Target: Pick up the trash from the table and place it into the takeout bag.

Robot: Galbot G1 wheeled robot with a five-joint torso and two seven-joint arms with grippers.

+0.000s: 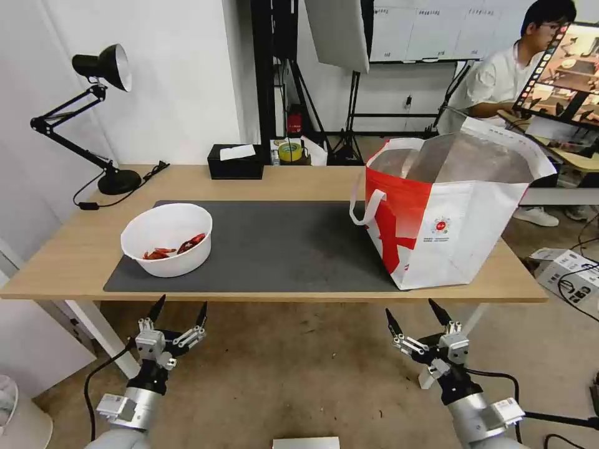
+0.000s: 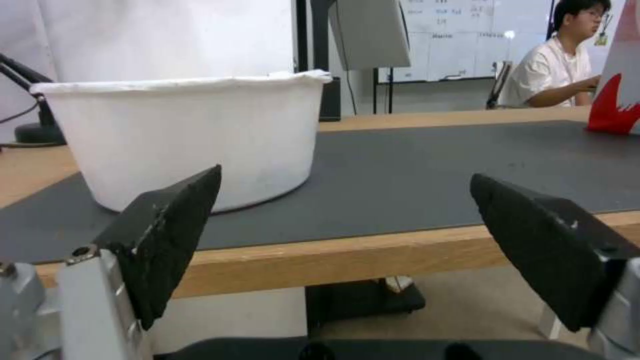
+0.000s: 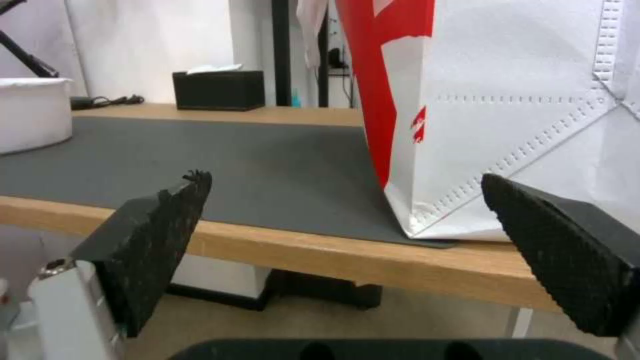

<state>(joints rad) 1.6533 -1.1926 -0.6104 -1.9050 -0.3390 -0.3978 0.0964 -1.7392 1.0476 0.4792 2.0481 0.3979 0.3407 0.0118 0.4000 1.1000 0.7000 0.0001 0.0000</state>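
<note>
A white bowl [image 1: 166,238] with red scraps sits on the left part of the dark grey mat [image 1: 281,243] on the light-wood table [image 1: 293,181]; the left wrist view shows the bowl [image 2: 187,137] close ahead. The white-and-red takeout bag [image 1: 446,215] stands open at the table's right end, foil lining showing, and its side [image 3: 507,115] fills much of the right wrist view. My left gripper [image 1: 179,305] is open in front of the table's front edge, just on the near side of the bowl. My right gripper [image 1: 412,313] is open too, in front of the front edge on the near side of the bag.
A black tissue box [image 1: 235,162] stands at the table's back edge. A black desk lamp [image 1: 100,112] with its cord occupies the back left corner. Light stands and a person at a desk are behind the table. A cardboard box [image 1: 571,274] lies on the floor at right.
</note>
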